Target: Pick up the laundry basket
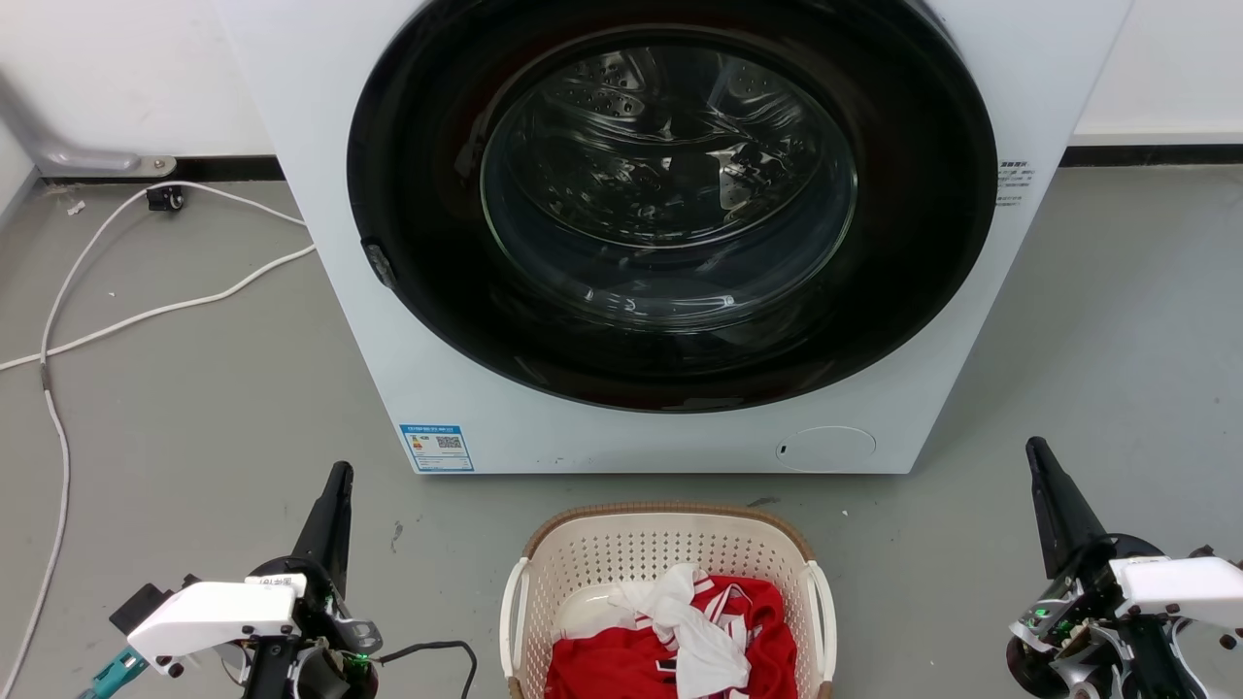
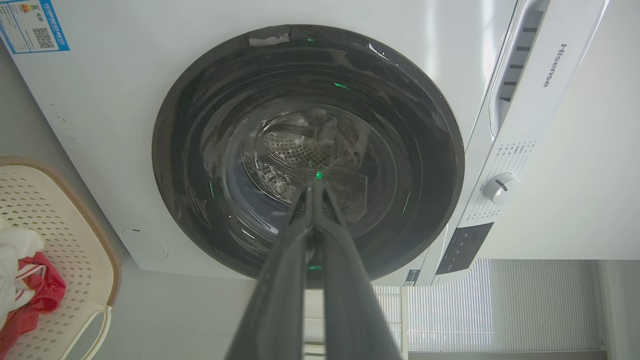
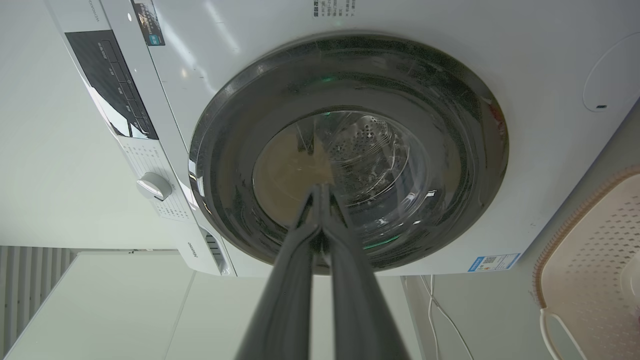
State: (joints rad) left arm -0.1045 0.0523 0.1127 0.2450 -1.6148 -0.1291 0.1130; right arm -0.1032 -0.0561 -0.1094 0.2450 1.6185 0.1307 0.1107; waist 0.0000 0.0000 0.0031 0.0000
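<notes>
The laundry basket is cream plastic with perforated walls, a brown rim and white side handles. It stands on the grey floor at the bottom centre of the head view, with red and white clothes inside. Its edge also appears as the laundry basket in the left wrist view and the laundry basket in the right wrist view. My left gripper is left of the basket, apart from it, shut and empty. My right gripper is to its right, also apart, shut and empty. Both point at the washer, as the left gripper and right gripper show.
A white front-loading washer with a dark round door, shut, stands right behind the basket. White cables trail over the floor at the left. Bare floor lies on both sides of the basket.
</notes>
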